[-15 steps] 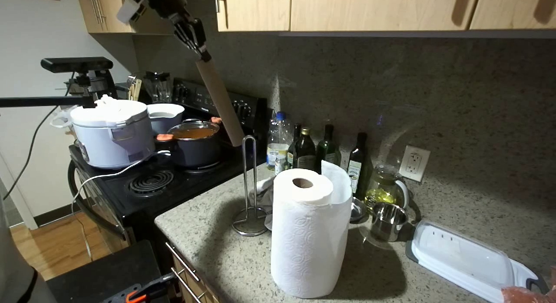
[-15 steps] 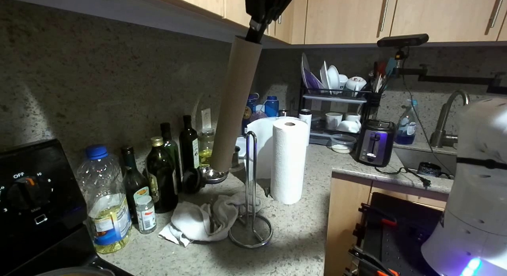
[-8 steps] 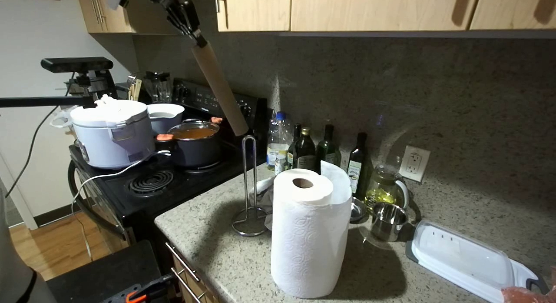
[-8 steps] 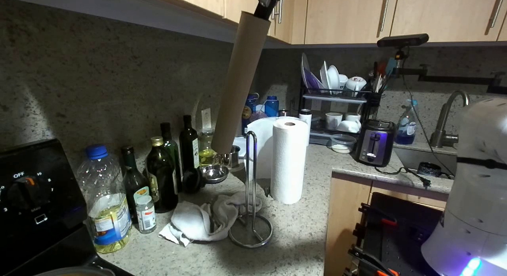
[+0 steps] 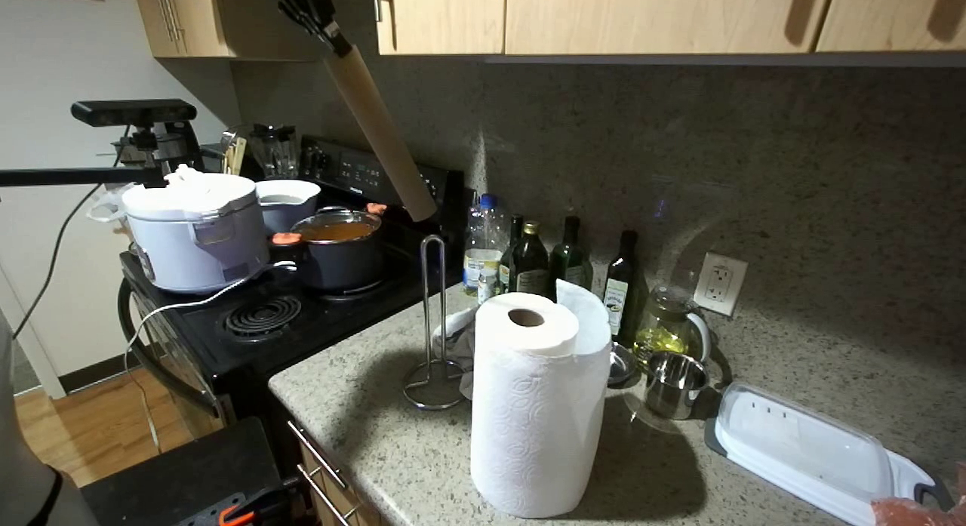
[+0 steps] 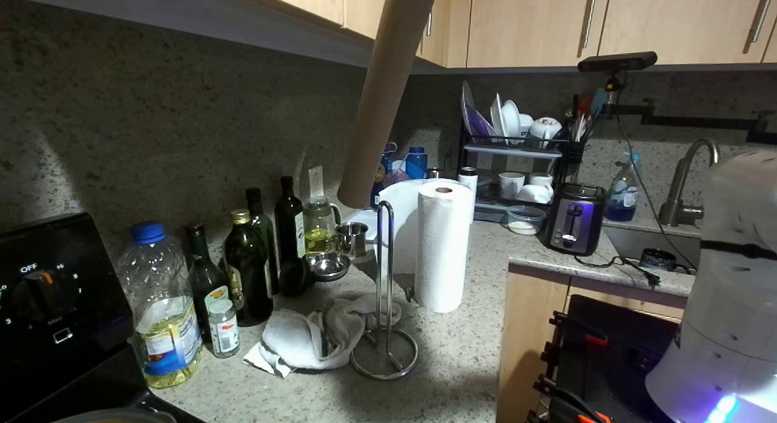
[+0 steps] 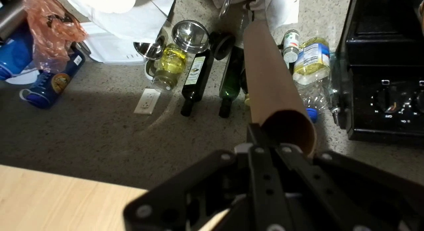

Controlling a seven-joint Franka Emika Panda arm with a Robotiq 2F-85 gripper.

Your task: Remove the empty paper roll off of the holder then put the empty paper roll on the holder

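Observation:
The empty paper roll, a slim brown cardboard tube, hangs tilted in the air in both exterior views (image 5: 385, 141) (image 6: 388, 95). My gripper (image 5: 341, 49) is shut on the rim at its upper end. In the wrist view my gripper (image 7: 263, 135) has one finger outside the tube wall, the other at the dark opening of the roll (image 7: 271, 78). The holder, a thin metal wire post with a round base, stands upright on the counter in both exterior views (image 5: 444, 322) (image 6: 379, 271). The roll's lower end is off the holder, near its top and slightly higher.
A thick white paper towel roll (image 5: 539, 435) stands beside the holder. A crumpled cloth (image 6: 309, 341) lies against the holder's base. Dark bottles (image 6: 247, 271) and an oil bottle (image 6: 164, 326) stand along the wall. Wooden cabinets (image 5: 664, 16) hang above; the stove (image 5: 264, 322) is alongside.
The roll and my gripper have risen, so the roll's lower end is now higher than the holder's top. In an exterior view the roll has also shifted right. The holder has not moved.

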